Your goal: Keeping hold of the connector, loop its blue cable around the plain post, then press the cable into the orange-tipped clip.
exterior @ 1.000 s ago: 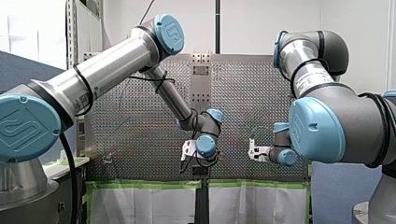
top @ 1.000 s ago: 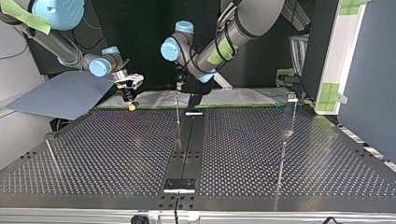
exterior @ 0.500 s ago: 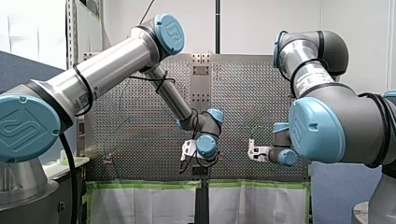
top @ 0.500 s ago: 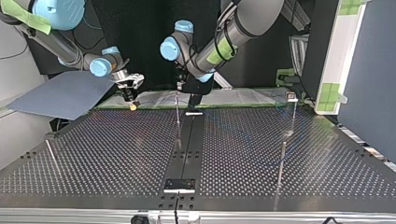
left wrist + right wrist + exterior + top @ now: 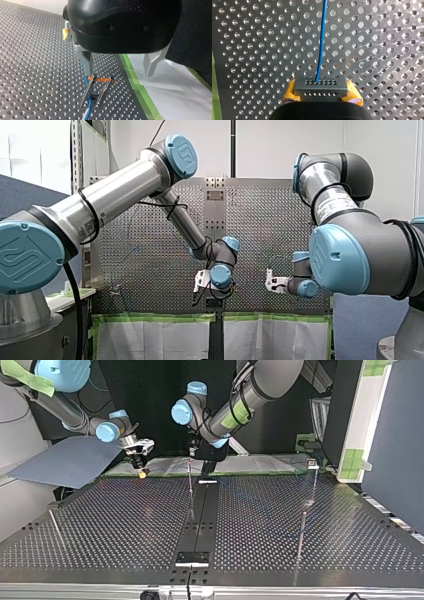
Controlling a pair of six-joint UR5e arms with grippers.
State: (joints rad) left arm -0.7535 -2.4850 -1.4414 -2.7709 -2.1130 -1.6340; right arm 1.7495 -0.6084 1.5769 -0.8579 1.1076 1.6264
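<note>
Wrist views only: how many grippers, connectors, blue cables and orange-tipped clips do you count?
Grippers: 2, the left gripper and the right gripper
connector: 1
blue cable: 1
orange-tipped clip: 1
Total: 5

A robotics lab: 2 big industrial robot arms [image 5: 115,190] stand at a perforated metal table [image 5: 125,525], its edge marked with green tape [image 5: 150,318], with a black curtain [image 5: 150,390] behind it, a blue partition panel [image 5: 395,435] to one side and bare white walls [image 5: 280,145].
</note>
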